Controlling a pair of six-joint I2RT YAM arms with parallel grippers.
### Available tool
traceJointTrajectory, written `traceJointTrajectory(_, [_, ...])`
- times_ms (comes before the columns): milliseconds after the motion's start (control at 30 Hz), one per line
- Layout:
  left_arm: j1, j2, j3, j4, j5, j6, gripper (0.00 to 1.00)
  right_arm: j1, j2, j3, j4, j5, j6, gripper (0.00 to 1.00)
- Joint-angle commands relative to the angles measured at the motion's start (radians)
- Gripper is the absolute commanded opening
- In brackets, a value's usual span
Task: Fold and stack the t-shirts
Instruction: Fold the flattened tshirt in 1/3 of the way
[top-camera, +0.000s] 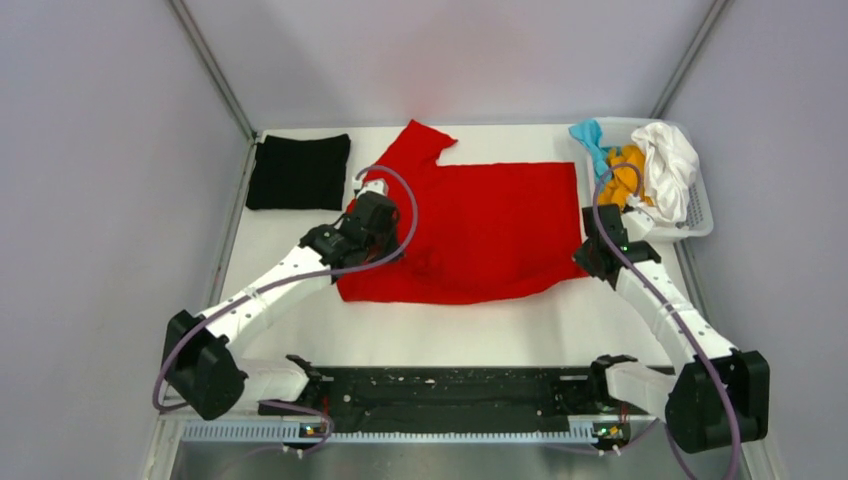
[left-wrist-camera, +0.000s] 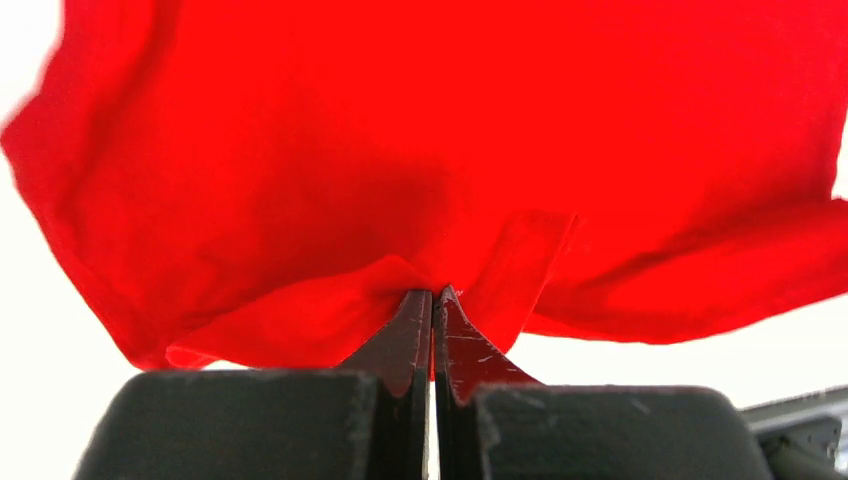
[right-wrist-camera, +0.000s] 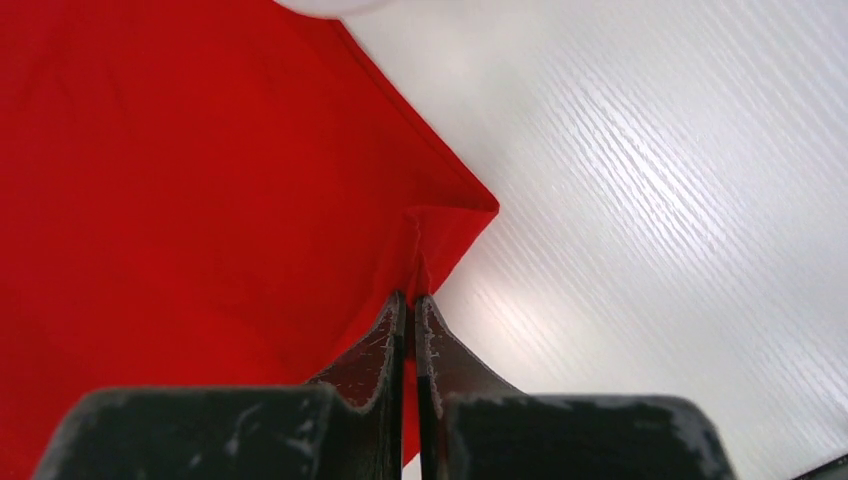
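Observation:
A bright red t-shirt (top-camera: 480, 225) lies spread across the middle of the white table, one sleeve pointing to the far left. My left gripper (top-camera: 385, 235) is shut on a pinch of its left side; in the left wrist view (left-wrist-camera: 434, 295) red cloth (left-wrist-camera: 420, 150) bunches up from the closed jaws. My right gripper (top-camera: 588, 255) is shut on the shirt's right near corner (right-wrist-camera: 440, 225), seen in the right wrist view (right-wrist-camera: 411, 300). A folded black t-shirt (top-camera: 298, 171) lies at the far left. White (top-camera: 668, 165), orange (top-camera: 622, 182) and teal (top-camera: 590, 138) shirts are heaped in the basket.
A white slotted plastic basket (top-camera: 700, 215) stands at the far right corner. Grey walls close in the table on three sides. A black rail (top-camera: 450, 385) with the arm bases runs along the near edge.

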Motion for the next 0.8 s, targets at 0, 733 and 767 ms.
traceJointTrajectory(0, [0.071, 0.039, 0.076, 0.059, -0.017, 0.102, 0.00, -0.003, 0.063, 0.095, 0.066, 0.082, -0.047, 0.00])
traceJointTrajectory(733, [0.250, 0.432, 0.420, 0.161, 0.097, 0.428, 0.00, -0.058, 0.286, 0.191, 0.182, 0.100, -0.076, 0.00])
traceJointTrajectory(767, [0.257, 0.454, 0.438, 0.162, 0.088, 0.428, 0.00, -0.062, 0.304, 0.197, 0.191, 0.105, -0.070, 0.00])
